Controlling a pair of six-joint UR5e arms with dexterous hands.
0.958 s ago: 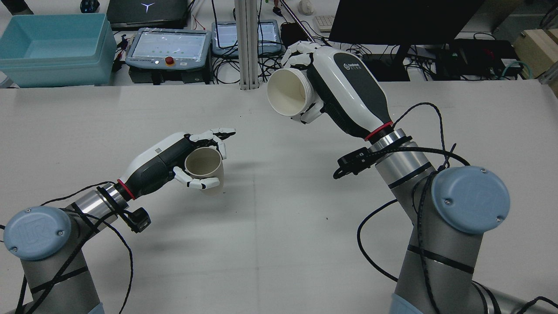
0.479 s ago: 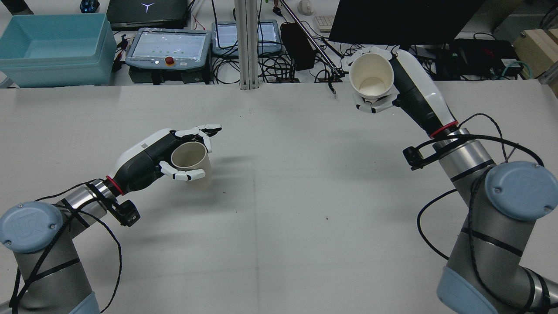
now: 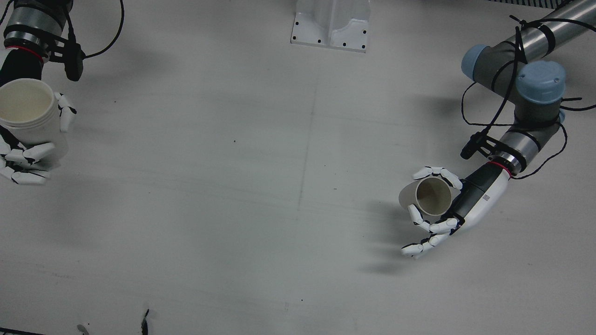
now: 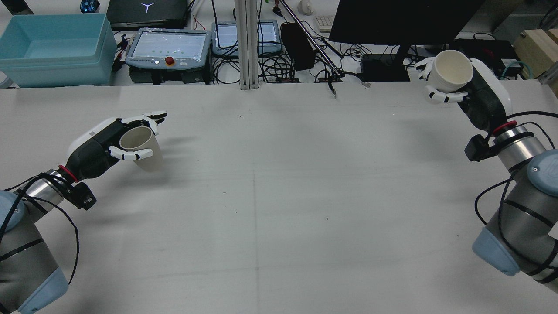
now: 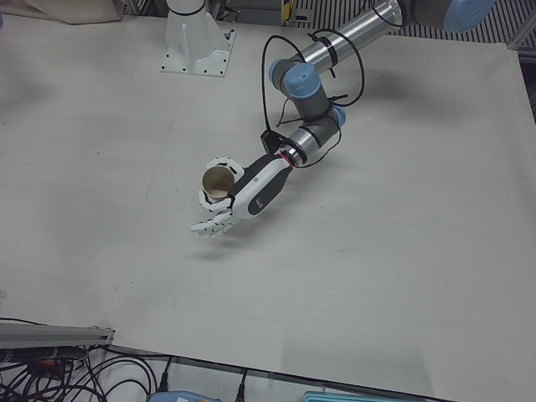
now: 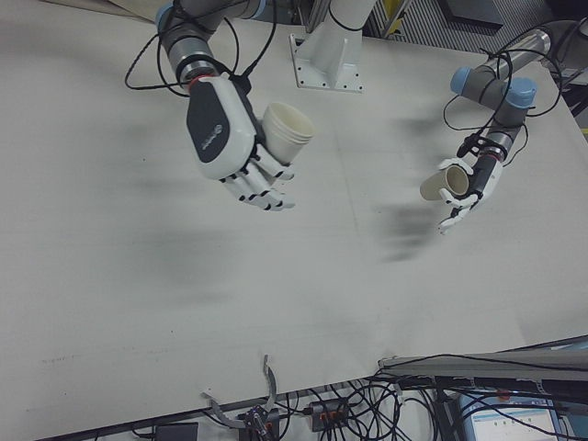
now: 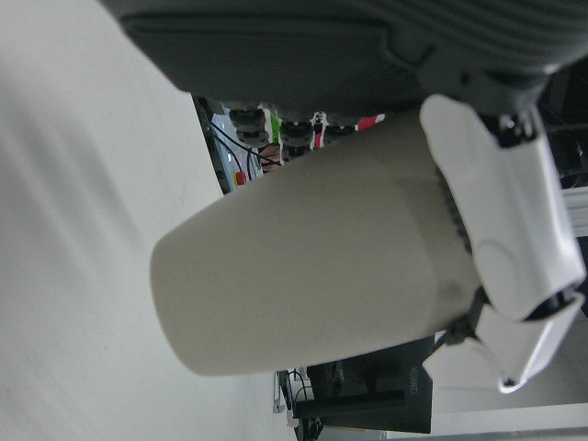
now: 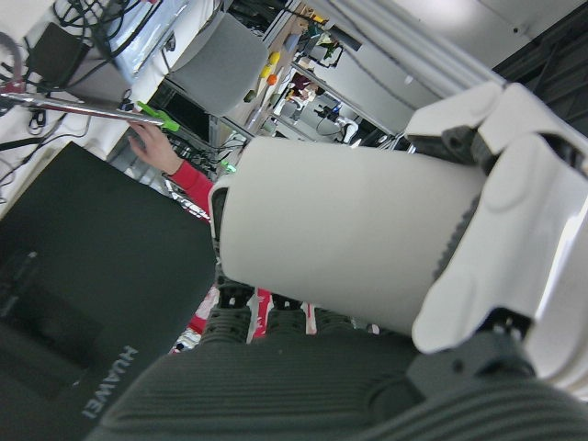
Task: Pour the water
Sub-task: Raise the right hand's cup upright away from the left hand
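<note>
My left hand is shut on a beige paper cup and holds it a little tilted, just above the table at the left. It also shows in the front view and the left hand view. My right hand is shut on a white cup, held upright and high at the far right edge of the table. That cup looks empty in the front view. It also shows in the right-front view and the right hand view. The two cups are far apart.
Beyond the table's far edge are a teal bin, two teach pendants, a metal post, cables and a black monitor close behind the right hand. A white pedestal stands at the robot's side.
My right hand swung from the table's middle to the far right and turned its cup from tipped to upright. My left hand moved left with its cup.
</note>
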